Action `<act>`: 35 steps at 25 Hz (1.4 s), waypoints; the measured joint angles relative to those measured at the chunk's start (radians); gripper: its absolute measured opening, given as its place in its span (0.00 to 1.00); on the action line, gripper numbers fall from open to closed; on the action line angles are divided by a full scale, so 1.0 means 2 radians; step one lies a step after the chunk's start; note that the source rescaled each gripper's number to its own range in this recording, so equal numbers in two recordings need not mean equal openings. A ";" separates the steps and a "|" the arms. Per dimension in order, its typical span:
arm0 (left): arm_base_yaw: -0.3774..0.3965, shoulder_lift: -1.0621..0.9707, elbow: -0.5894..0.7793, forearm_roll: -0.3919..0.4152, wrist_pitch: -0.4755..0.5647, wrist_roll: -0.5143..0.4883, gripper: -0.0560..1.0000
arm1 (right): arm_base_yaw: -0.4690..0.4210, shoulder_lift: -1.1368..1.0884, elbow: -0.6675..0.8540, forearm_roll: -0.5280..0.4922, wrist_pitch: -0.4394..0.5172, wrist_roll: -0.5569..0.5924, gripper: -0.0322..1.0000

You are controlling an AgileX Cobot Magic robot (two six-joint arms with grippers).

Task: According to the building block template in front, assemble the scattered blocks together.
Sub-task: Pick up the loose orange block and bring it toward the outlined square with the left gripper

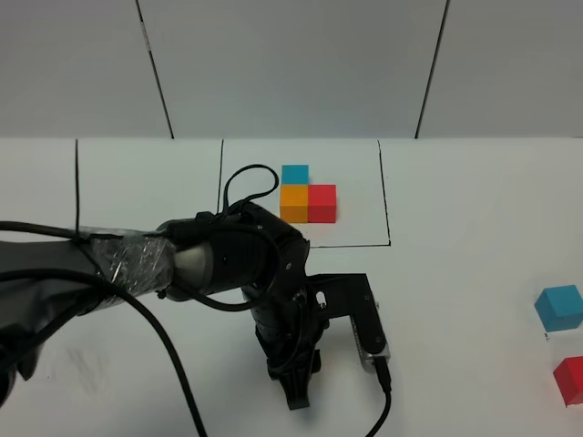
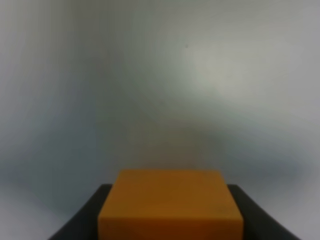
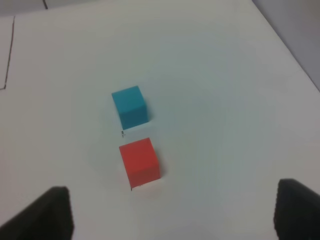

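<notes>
The building block template (image 1: pixel 307 196) lies at the table's back centre: blue, orange and red cubes in an L inside a thin black outline. My left gripper (image 1: pixel 294 393) reaches in front of it near the front edge. In the left wrist view it (image 2: pixel 170 222) is shut on the orange block (image 2: pixel 170 202), which the arm hides in the high view. The loose sky-blue block (image 1: pixel 558 307) and red block (image 1: pixel 571 380) sit at the far right. The right wrist view shows them, blue (image 3: pixel 129 106) and red (image 3: pixel 139 160), ahead of my open, empty right gripper (image 3: pixel 172 220).
A cable (image 1: pixel 182 382) trails from the left arm across the front of the white table (image 1: pixel 455 319). Black tape lines (image 1: pixel 76 182) mark the tabletop at the back left. The right arm does not show in the high view.
</notes>
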 joint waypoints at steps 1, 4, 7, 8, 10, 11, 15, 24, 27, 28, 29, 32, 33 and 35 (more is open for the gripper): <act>0.000 -0.004 0.011 0.002 -0.019 0.004 0.05 | 0.000 0.000 0.000 0.000 0.000 0.000 0.67; 0.000 -0.007 0.033 0.017 -0.057 0.022 0.05 | 0.000 0.000 0.000 0.000 0.000 0.000 0.67; 0.000 -0.007 0.050 0.019 -0.087 0.041 0.05 | 0.000 0.000 0.000 0.000 0.000 0.000 0.67; 0.000 -0.007 0.056 0.019 -0.100 0.047 0.05 | 0.000 0.000 0.000 0.000 0.000 0.000 0.67; 0.000 -0.007 0.064 0.019 -0.120 0.060 0.05 | 0.000 0.000 0.000 0.000 0.000 0.000 0.67; 0.000 -0.007 0.066 0.019 -0.129 0.064 0.05 | 0.000 0.000 0.000 0.000 0.000 0.000 0.67; 0.000 -0.009 0.070 0.019 -0.139 0.076 0.05 | 0.000 0.000 0.000 0.000 0.000 0.000 0.67; 0.000 -0.009 0.070 0.019 -0.133 0.078 0.05 | 0.000 0.000 0.000 0.000 0.000 0.000 0.67; 0.000 -0.009 0.070 0.019 -0.126 0.078 0.05 | 0.000 0.000 0.000 0.000 0.000 0.000 0.67; 0.000 -0.010 0.070 0.019 -0.121 0.077 0.05 | 0.000 0.000 0.000 0.000 0.000 0.000 0.67; 0.000 -0.010 0.070 0.019 -0.118 0.076 0.06 | 0.000 0.000 0.000 0.000 0.000 0.000 0.67; 0.000 -0.010 0.070 0.012 -0.113 0.076 0.23 | 0.000 0.000 0.000 0.000 0.000 0.000 0.67; 0.000 -0.010 0.070 0.010 -0.113 0.074 0.34 | 0.000 0.000 0.000 0.000 0.000 0.000 0.67; 0.000 -0.011 0.070 0.007 -0.119 0.067 0.55 | 0.000 0.000 0.000 0.000 0.000 0.000 0.67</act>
